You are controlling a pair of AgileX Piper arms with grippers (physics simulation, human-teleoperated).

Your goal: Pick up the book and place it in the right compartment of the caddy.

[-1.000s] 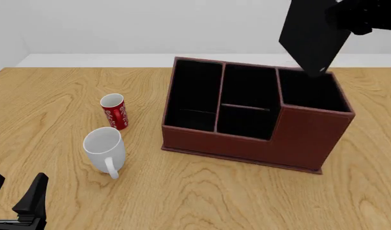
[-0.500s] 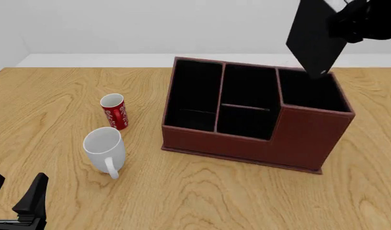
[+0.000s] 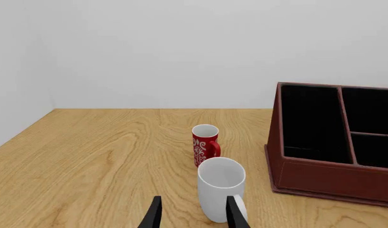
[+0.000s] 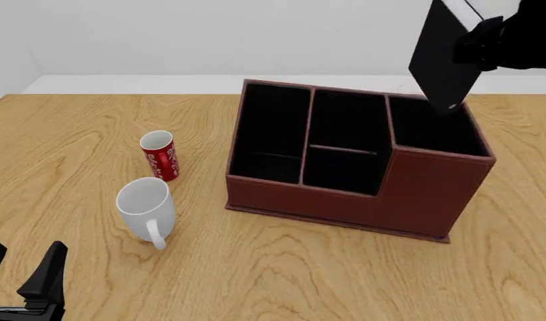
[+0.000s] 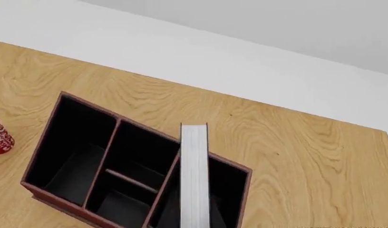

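The black book (image 4: 444, 59) hangs nearly upright in the air, its lower corner just above the back rim of the right compartment (image 4: 433, 128) of the reddish-brown caddy (image 4: 344, 190). My right gripper (image 4: 476, 41) is shut on the book's upper right edge. The right wrist view looks down along the book's white page edges (image 5: 194, 175) onto the right compartment (image 5: 224, 187) of the caddy (image 5: 48, 187). My left gripper (image 4: 21, 269) stands open and empty low at the near left, with its fingers (image 3: 235, 214) just short of the white mug.
A white mug (image 4: 146, 208) (image 3: 220, 190) and a red patterned cup (image 4: 158, 155) (image 3: 205, 145) stand left of the caddy. The caddy's long left section (image 4: 271, 134) and two small middle sections are black inside. The table's back edge meets a white wall.
The right gripper has carried the book a little to the right and turned it more upright over the right compartment. The left arm has not moved.
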